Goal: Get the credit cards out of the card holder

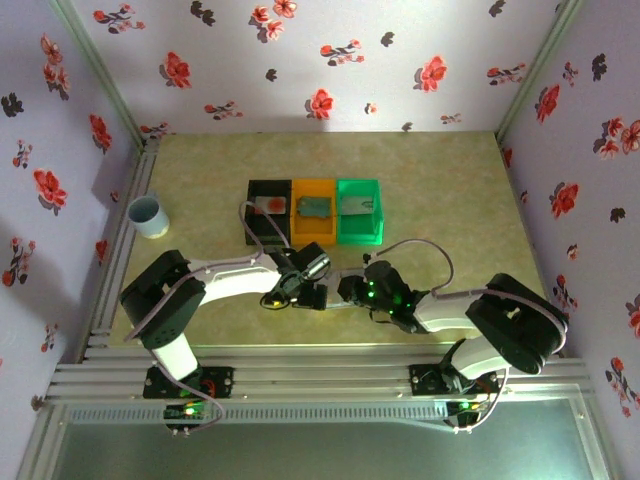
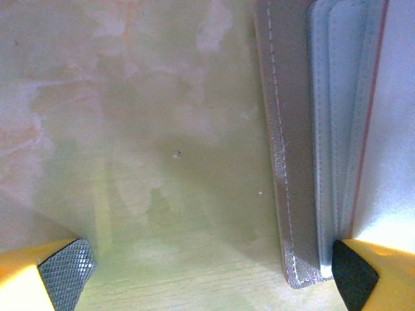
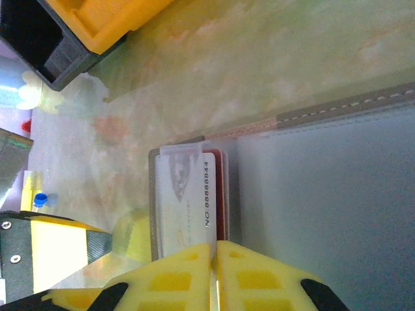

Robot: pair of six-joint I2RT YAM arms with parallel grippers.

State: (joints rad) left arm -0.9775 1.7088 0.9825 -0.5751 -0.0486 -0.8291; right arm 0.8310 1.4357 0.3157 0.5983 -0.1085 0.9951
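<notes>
The card holder (image 3: 324,194) lies open on the table, blue-grey inside with a stitched edge. A white credit card (image 3: 185,201) printed with a number sticks out of its pocket, a red one (image 3: 221,194) under it. My right gripper (image 3: 214,259) is shut on the edge of the white card. The left gripper (image 2: 207,278) is wide open; its right fingertip (image 2: 353,275) rests on the holder's corner (image 2: 305,194) and its left pad (image 2: 65,269) is over bare table. In the top view both grippers (image 1: 300,288) (image 1: 350,290) meet near the table's front middle.
Black (image 1: 252,222), orange (image 1: 313,228) and green (image 1: 359,232) bins stand in a row behind the grippers, each with a card inside. A pale blue cup (image 1: 148,216) stands at the left. The black and orange bins' corners (image 3: 71,45) show in the right wrist view.
</notes>
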